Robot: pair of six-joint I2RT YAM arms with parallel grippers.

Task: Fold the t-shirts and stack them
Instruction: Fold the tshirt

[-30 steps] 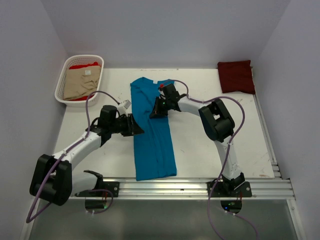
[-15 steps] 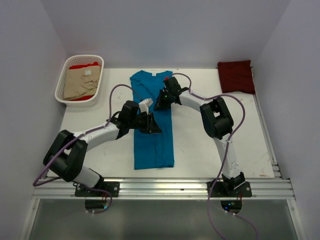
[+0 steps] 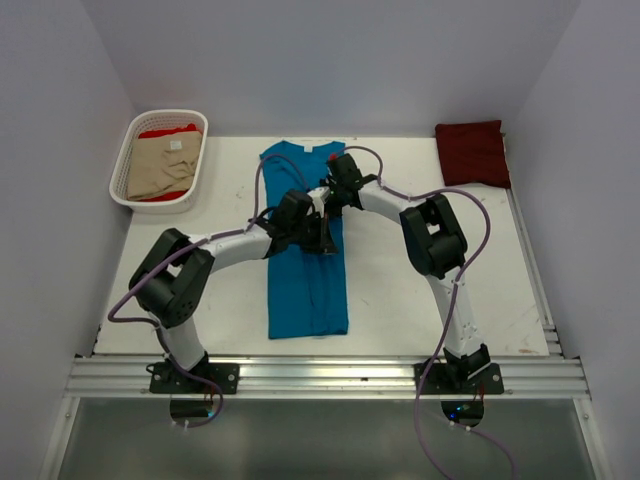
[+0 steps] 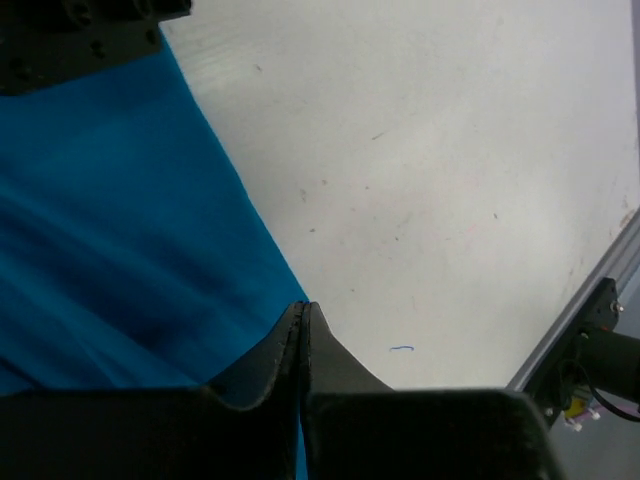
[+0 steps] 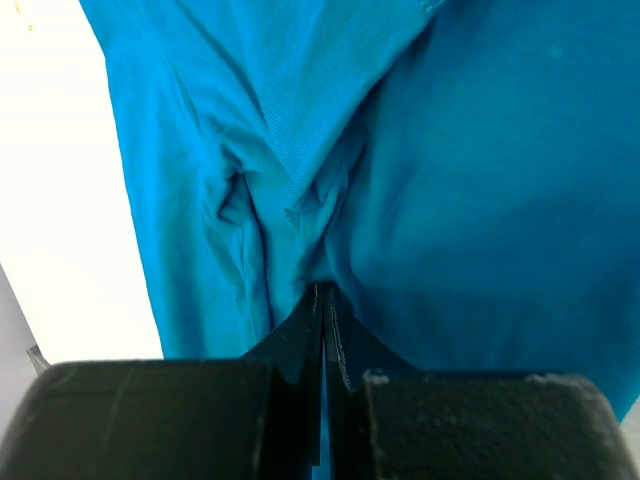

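1. The left gripper (image 4: 303,312) has its fingers pressed together above the right edge of the teal-blue t-shirt (image 3: 305,285). No cloth is caught between them.
2. The right gripper (image 5: 323,295) is closed, pinching a puckered fold in the shirt's far half.
3. From above, both arms hide the shirt's middle.
4. Open table (image 3: 420,290) shows to the right of the shirt. The maroon t-shirt (image 3: 472,152) lies at the far right corner, well apart.

White basket (image 3: 150,203) at table (image 3: 390,290) far-left corner.

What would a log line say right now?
step: folding; teal t-shirt: narrow strip; left fingers: shut above its edge; right fingers: shut on puckered cloth
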